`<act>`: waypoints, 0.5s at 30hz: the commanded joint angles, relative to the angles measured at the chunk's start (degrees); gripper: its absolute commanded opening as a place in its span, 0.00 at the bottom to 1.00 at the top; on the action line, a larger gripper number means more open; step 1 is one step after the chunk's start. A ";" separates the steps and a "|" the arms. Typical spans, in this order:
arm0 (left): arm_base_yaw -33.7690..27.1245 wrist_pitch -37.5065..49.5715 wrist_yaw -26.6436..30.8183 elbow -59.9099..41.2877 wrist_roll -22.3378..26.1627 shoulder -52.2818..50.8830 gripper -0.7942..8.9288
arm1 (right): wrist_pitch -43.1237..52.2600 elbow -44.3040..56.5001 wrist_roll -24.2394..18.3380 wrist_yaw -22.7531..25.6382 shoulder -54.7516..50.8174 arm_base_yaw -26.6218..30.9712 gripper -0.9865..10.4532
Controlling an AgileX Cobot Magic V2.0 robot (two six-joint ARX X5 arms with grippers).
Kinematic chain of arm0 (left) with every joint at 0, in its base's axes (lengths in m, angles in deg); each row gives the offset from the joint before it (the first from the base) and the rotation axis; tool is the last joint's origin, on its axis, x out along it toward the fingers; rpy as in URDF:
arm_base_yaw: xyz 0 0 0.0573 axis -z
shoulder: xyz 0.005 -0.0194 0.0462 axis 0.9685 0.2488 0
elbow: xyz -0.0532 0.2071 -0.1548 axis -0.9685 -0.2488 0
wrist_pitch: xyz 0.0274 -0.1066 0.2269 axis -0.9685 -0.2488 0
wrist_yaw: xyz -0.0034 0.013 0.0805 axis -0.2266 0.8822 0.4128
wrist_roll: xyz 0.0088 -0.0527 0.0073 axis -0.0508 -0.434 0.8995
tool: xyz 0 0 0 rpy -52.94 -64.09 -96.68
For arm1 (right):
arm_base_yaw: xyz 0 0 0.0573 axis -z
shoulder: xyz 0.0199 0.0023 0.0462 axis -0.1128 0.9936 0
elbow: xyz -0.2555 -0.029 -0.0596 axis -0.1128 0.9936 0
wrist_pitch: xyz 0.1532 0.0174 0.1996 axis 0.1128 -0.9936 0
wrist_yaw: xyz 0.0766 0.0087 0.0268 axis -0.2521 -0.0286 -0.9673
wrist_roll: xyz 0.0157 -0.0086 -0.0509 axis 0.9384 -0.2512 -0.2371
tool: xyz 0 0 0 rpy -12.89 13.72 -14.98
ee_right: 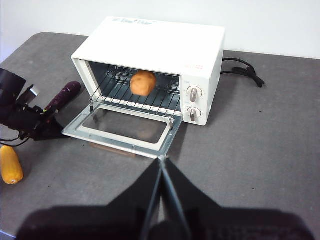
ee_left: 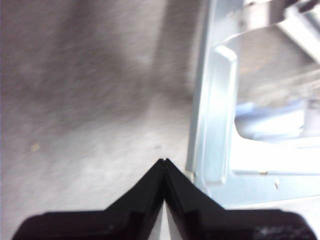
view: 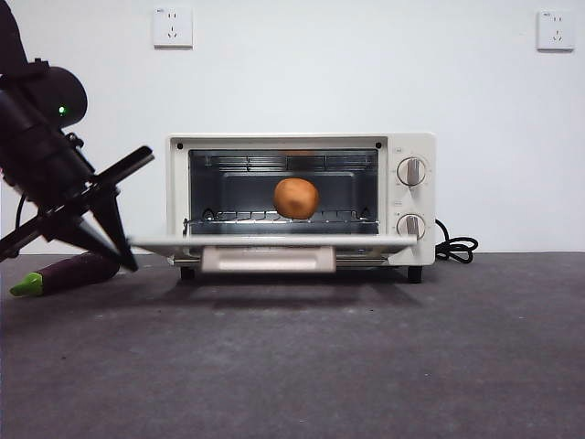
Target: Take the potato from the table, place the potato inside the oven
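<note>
Rounded orange-brown potato (view: 296,198) sits on the wire rack inside the cream-white boxy oven (view: 409,151); placement done. Door down. Left gripper (view: 115,240), fingers together, beside door edge; right gripper (ee_right: 161,161) fingers together.

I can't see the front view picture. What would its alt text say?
A potato sits on the rack inside an open oven, whose door hangs flat. The left gripper, jaws shut, is at the door's left corner, beside an eggplant on the table.
</note>
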 commanded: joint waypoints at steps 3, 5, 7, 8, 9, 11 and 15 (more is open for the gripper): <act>0.79 0.87 -3.54 3.43 0.13 0.20 0.08 | -1.27 0.20 0.66 0.90 -0.09 -0.04 0.08; 0.79 0.87 -3.61 4.46 0.11 0.20 0.08 | -1.25 0.20 0.68 0.90 -0.09 -0.04 0.08; 0.79 0.72 -3.61 5.55 0.11 0.20 0.08 | -1.25 0.20 0.66 0.90 -0.09 -0.04 0.08; 0.79 0.70 -3.61 6.01 0.11 0.20 0.08 | -1.25 0.20 0.66 0.90 -0.09 -0.04 0.08; 0.79 0.68 -3.61 6.54 0.09 0.20 0.08 | -1.25 0.20 0.66 0.90 -0.09 -0.04 0.08; 0.79 0.59 -3.61 7.56 0.11 0.20 0.08 | -1.25 0.20 0.68 0.90 -0.09 -0.04 0.08; 0.79 0.70 -3.56 9.49 0.04 0.20 0.08 | -1.25 0.20 0.68 0.90 -0.09 -0.04 0.08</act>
